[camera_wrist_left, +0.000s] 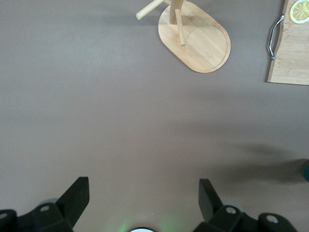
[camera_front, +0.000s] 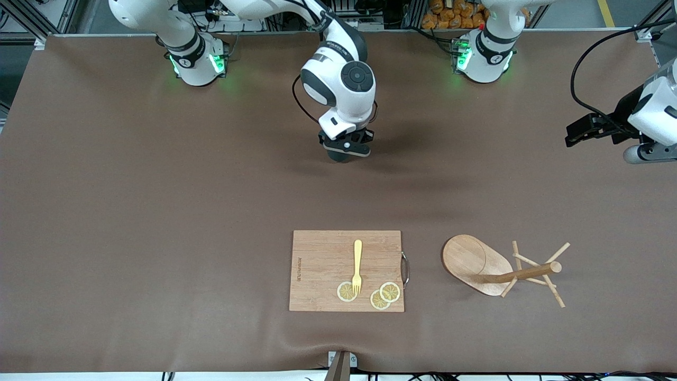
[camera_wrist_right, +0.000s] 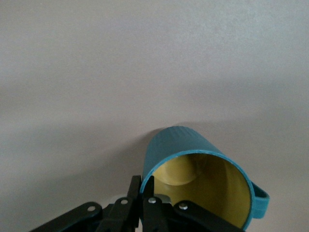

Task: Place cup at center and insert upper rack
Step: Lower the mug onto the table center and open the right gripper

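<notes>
My right gripper [camera_front: 342, 152] is shut on the rim of the dark teal cup [camera_wrist_right: 193, 166], one finger inside the tan-yellow interior and one outside; the cup's handle [camera_wrist_right: 258, 195] points away from the fingers. In the front view the cup [camera_front: 339, 156] is mostly hidden under the hand, low over the table's middle. The wooden mug tree, the upper rack [camera_front: 502, 267], stands upright toward the left arm's end, near the front camera; its oval base also shows in the left wrist view [camera_wrist_left: 198, 41]. My left gripper [camera_wrist_left: 144, 193] is open and empty, high at the left arm's end of the table.
A rectangular wooden cutting board [camera_front: 317, 254] lies near the front edge with a yellow fork [camera_front: 357, 264] and lemon slices [camera_front: 381, 296] on it; its metal handle [camera_front: 405, 269] faces the mug tree. The brown mat covers the table.
</notes>
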### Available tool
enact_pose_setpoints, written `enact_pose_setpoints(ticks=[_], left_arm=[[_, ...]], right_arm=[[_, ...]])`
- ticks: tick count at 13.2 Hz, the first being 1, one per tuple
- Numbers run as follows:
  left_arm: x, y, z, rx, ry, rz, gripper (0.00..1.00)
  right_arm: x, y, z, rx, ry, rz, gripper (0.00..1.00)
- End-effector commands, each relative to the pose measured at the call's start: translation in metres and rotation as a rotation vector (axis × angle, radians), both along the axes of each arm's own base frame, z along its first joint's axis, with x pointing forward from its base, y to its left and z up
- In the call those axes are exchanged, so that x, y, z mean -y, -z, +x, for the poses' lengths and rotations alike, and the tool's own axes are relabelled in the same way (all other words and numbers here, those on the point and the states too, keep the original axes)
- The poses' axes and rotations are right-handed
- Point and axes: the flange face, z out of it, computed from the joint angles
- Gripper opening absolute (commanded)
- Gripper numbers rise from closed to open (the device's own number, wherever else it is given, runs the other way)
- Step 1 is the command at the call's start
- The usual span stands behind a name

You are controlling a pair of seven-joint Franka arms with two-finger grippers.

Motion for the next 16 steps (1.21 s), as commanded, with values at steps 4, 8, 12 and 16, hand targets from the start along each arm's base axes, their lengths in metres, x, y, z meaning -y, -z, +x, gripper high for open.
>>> enact_pose_setpoints(ticks=[4, 8, 12, 16], left_arm=[[-0.003, -0.003, -0.002, -0.003, 0.006, 0.018, 1.0], [-0.004, -0.002, -0.002, -0.005, 0.005, 0.018, 1.0], [-0.002, -0.003, -0.002, -0.003, 0.006, 0.018, 1.0], [0.0, -0.005, -0.002, 0.0, -0.007, 0.02, 1.0]], right_arm=[[-0.006, 0.023, 0.002, 0.019, 0.035, 0.028, 0.05], [-0.006, 0.022, 0.003, 0.019, 0.039, 0.03, 0.26], [-0.007, 0.014, 0.006, 0.024, 0.047, 0.044, 0.76], [-0.024, -0.038, 0.019, 0.076, 0.03, 0.132, 1.0]])
